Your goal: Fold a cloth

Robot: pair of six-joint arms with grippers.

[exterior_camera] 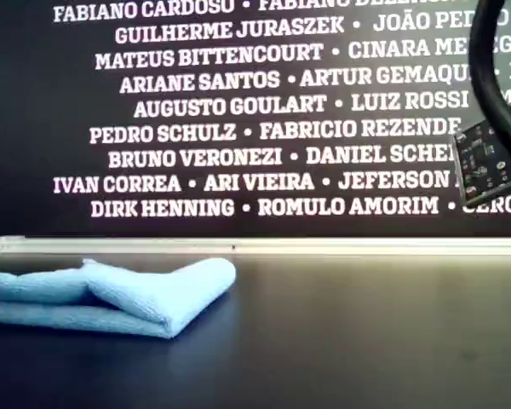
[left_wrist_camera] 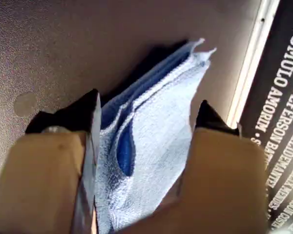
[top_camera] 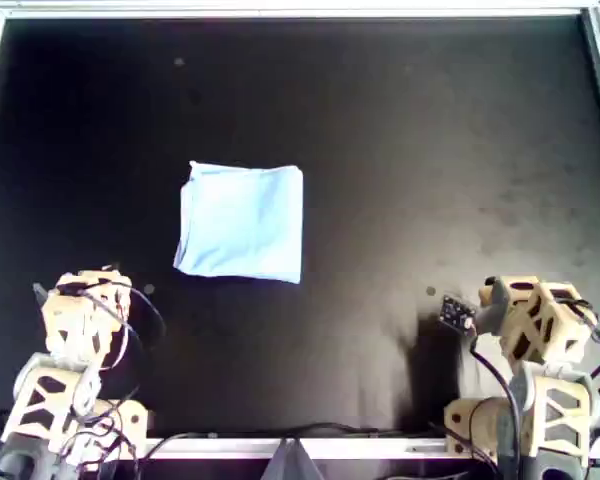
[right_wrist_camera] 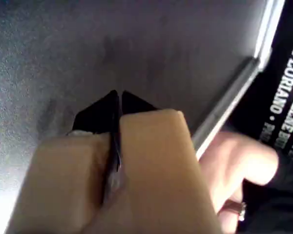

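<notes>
The light-blue cloth (top_camera: pixel 242 222) lies folded into a rough square on the black table, left of centre in the overhead view. In the exterior view it (exterior_camera: pixel 111 294) shows as a low stack of layers at that view's left. In the first wrist view my first gripper (left_wrist_camera: pixel 149 105) is open and empty, and the cloth (left_wrist_camera: pixel 156 126) lies on the table ahead, framed between its fingers. My second gripper (right_wrist_camera: pixel 116 95) is shut on nothing above bare table. In the overhead view, two arms rest near the front edge (top_camera: pixel 80 320) (top_camera: pixel 530 320), both apart from the cloth.
A pale metal rail (top_camera: pixel 300 10) borders the black table (top_camera: pixel 430 150). A dark wall printed with white names (exterior_camera: pixel 238 128) stands behind the rail. A small circuit board (exterior_camera: pixel 490 162) hangs at the exterior view's right. A person's hand (right_wrist_camera: pixel 244 161) shows beyond the rail.
</notes>
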